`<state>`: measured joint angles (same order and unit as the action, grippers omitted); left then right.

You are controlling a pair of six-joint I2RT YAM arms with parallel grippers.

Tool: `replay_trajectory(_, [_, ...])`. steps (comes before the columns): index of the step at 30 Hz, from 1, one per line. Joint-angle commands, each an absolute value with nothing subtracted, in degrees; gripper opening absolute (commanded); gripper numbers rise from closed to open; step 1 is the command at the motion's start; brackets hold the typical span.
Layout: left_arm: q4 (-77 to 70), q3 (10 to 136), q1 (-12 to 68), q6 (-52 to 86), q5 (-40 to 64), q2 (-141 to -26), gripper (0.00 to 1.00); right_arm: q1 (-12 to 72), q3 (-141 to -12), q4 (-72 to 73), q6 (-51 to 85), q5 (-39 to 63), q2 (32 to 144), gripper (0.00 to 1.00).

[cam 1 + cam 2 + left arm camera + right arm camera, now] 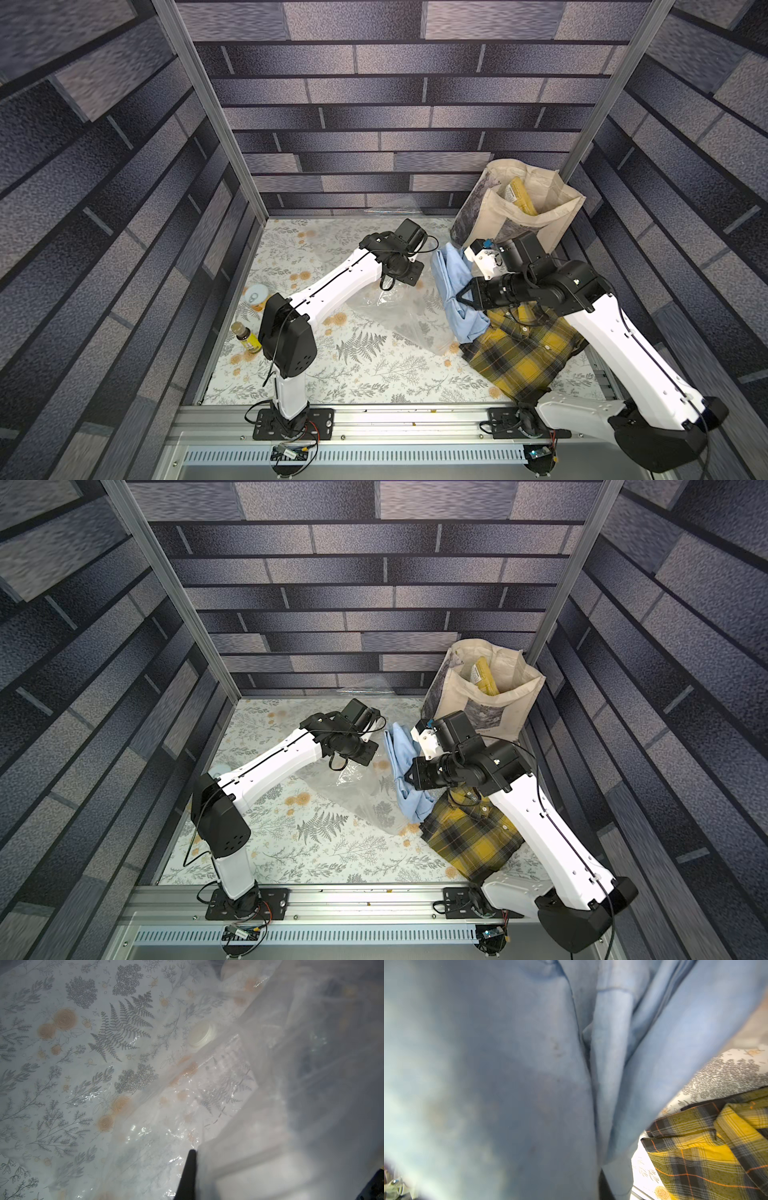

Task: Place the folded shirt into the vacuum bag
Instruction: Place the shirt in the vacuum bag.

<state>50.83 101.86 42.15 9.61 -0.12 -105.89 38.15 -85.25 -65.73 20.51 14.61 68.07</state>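
- The folded shirt [449,278] is plain light blue and bunched into long folds. It is lifted, pinched near its middle by the right gripper [460,298], and its lower end droops above the table.
- The vacuum bag [399,311] is clear, crinkled plastic spread on the floral table, just beside the shirt. Its round white valve cap [202,1034] shows through the film in the left wrist view.

Top views evenly lit, edges bowed; wrist views blurred close up; glare on vacuum bag [187,1095].
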Motion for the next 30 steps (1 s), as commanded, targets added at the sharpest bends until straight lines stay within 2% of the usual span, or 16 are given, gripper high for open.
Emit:
replay_trajectory(1, [54.0, 105.0, 42.1, 9.5, 0.1, -106.1, 0.03, 41.3, -83.1, -63.0, 20.9, 12.7, 68.7, 0.0])
replay_trajectory(4, [54.1, 105.7, 42.2, 9.8, 0.4, -105.4, 0.03, 41.4, -76.3, -60.1, 21.6, 12.6, 68.4, 0.0])
replay_trajectory(11, [54.6, 106.8, 44.2, 9.8, 0.1, -102.0, 0.02, 42.0, -63.9, -59.5, 24.0, 4.3, 68.6, 0.0])
replay_trajectory(18, [56.2, 108.5, 48.4, 9.4, -1.6, -100.2, 0.02, 46.0, -64.1, -55.6, 28.2, -2.0, 75.3, 0.0])
replay_trajectory(26, [54.7, 102.3, 48.7, 11.8, 0.0, -94.7, 0.02, 46.1, -57.8, -39.0, 31.5, 2.2, 80.9, 0.0])
replay_trajectory(30, [53.8, 98.5, 48.2, 13.0, 1.7, -93.3, 0.02, 47.3, -60.1, -36.6, 30.1, 4.0, 82.8, 0.0])
